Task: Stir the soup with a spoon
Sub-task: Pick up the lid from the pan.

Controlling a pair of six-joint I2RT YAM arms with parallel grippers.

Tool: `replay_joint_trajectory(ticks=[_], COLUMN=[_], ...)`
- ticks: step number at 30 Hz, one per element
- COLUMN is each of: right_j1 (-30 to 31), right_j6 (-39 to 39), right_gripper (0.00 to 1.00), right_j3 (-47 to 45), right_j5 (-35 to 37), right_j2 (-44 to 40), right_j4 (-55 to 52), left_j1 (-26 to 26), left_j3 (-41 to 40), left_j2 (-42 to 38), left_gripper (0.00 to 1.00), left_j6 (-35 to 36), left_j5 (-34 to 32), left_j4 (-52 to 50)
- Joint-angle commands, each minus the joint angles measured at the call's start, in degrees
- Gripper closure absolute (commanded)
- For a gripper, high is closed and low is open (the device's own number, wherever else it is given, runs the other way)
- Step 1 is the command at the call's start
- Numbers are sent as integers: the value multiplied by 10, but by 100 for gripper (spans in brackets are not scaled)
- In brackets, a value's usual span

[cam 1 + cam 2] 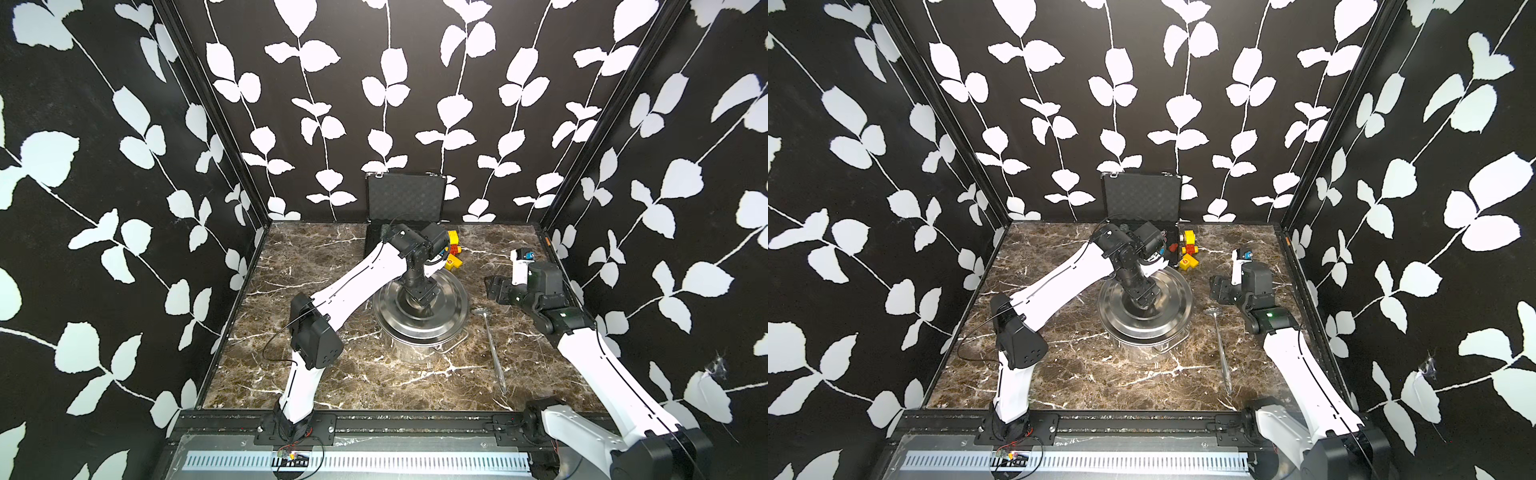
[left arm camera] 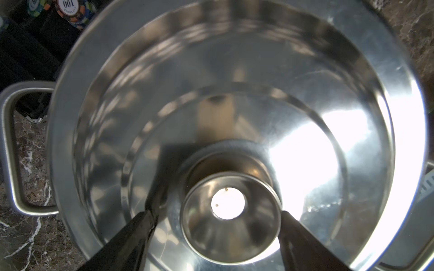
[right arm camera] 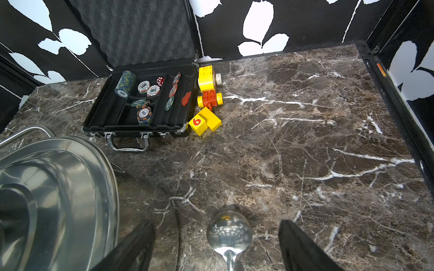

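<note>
Left gripper [image 2: 217,215], jaws wide, straddles the knob [image 2: 231,234] of the lid [image 2: 234,70]; best to centre, close firmly, lift straight up. Right gripper [image 3: 216,226], jaws wide, hovers over the spoon [image 3: 229,231].

Mirror-polished steel lid [image 2: 211,70] and spoon [image 3: 229,231] (both glossy), smooth veined marble-look table [image 3: 305,140], shiny plastic blocks [image 3: 212,118].

The lid [image 1: 451,299] and the left arm [image 1: 357,282] block your way into the pot [image 1: 411,351] from above. The surface [image 1: 353,374] lies bare on either side of the spoon [image 1: 493,349]. The case [image 3: 131,130] and toy bricks [image 3: 206,82] crowd the far edge.
</note>
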Motion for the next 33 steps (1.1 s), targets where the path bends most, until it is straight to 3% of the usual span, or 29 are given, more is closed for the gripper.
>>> replay_joint_trajectory(ticks=[1, 23, 33], right_j1=[2, 3, 2], right_j6=[-6, -5, -3], right_gripper=[16, 16, 16], right_j3=[-8, -11, -9], right_j5=[7, 11, 10], right_j2=[-1, -5, -1], right_j4=[20, 23, 25], left_j1=[2, -4, -4], left_j3=[11, -28, 0], left_j2=[6, 6, -5], left_gripper=[16, 50, 80], left_j6=[9, 10, 5], left_j5=[24, 15, 17], left_j4=[-4, -31, -32])
